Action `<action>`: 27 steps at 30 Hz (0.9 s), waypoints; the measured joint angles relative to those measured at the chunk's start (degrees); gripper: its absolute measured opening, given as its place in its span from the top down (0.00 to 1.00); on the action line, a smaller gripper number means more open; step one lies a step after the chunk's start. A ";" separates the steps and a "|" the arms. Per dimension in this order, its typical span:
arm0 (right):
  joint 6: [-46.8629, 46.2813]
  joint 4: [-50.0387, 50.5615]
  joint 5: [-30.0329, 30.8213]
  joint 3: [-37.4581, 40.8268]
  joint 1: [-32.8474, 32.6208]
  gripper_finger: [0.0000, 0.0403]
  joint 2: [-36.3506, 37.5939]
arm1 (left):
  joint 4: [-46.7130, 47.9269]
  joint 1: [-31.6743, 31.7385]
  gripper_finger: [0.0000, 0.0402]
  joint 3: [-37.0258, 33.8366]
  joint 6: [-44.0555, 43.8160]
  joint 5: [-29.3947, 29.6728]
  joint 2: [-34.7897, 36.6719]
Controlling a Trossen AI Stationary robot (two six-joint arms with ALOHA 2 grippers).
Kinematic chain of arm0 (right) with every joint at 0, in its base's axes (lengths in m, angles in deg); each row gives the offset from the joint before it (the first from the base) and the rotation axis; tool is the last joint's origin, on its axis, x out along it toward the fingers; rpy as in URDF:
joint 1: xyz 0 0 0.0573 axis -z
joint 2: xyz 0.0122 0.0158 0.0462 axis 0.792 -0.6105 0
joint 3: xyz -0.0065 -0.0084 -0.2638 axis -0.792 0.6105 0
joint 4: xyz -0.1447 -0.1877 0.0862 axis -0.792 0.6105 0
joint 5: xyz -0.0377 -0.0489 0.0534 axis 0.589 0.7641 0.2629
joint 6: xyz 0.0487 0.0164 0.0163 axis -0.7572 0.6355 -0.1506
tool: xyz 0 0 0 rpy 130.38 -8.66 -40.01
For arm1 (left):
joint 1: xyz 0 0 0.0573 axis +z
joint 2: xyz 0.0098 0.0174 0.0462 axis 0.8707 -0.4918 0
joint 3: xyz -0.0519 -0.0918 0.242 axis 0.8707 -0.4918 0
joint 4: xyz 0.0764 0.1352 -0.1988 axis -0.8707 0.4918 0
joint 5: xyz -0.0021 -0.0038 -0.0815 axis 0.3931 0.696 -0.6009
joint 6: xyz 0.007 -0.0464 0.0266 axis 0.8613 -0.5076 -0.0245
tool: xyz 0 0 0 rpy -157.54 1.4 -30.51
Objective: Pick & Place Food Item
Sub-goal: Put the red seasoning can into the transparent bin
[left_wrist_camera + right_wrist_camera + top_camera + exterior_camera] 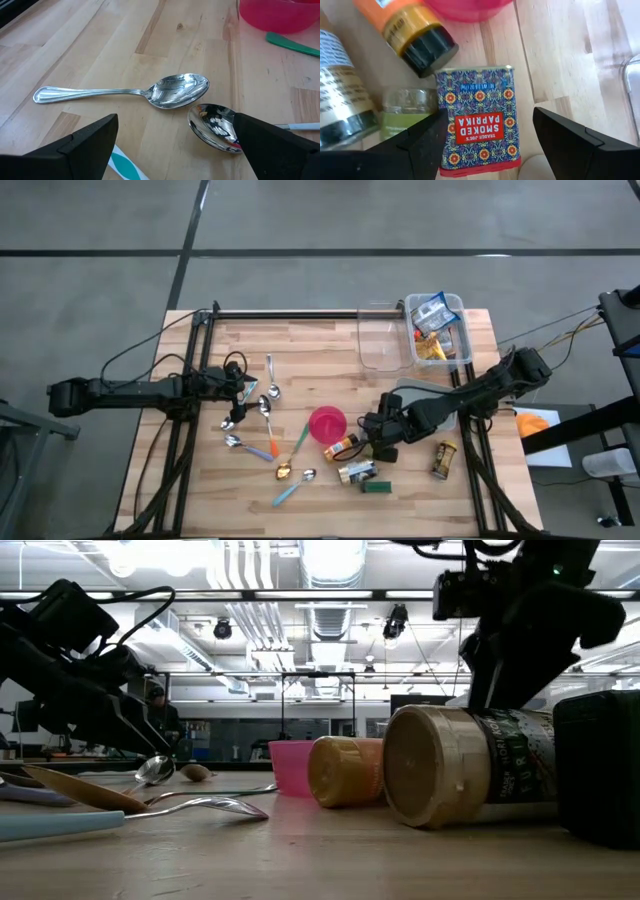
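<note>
A blue patterned tin of smoked paprika (480,115) lies flat on the wooden table, between the open fingers of my right gripper (487,125), which points steeply down at it. In the high view that gripper (385,432) covers the tin. Just beside it lie an orange bottle with a dark cap (415,35), a glass jar (405,107) and a pink cup (327,423). My left gripper (240,387) waits open at the table's left, low over two metal spoons (165,91). My right gripper has one finger (427,137) right at the tin's long edge (442,125); I cannot tell whether it touches. Bare table shows between the other finger (570,142) and the tin.
Several spoons (268,408) lie left of the cup. A labelled jar (357,471) and a dark green block (375,487) lie near the front edge, and another jar (443,460) lies to the right. Two clear bins (382,345) stand at the far right, one with food packets (437,330).
</note>
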 joint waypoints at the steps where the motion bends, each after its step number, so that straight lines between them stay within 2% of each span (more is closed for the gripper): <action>1: -0.01 0.29 -0.01 -0.39 -0.01 0.28 0.00 | -0.01 0.01 0.01 -0.02 0.00 -0.01 -0.01; 9: -4.65 0.42 -0.21 -0.93 -0.07 0.27 0.02 | -0.01 0.01 0.01 -0.01 0.00 -0.01 -0.01; 17: -3.00 -0.06 -0.28 -0.60 -0.07 0.07 -0.02 | -0.01 0.01 0.01 -0.01 0.00 0.00 -0.01; 27: -2.95 -3.10 -0.35 1.63 -0.07 0.06 -0.04 | -0.01 -0.01 0.01 0.00 0.00 0.01 -0.01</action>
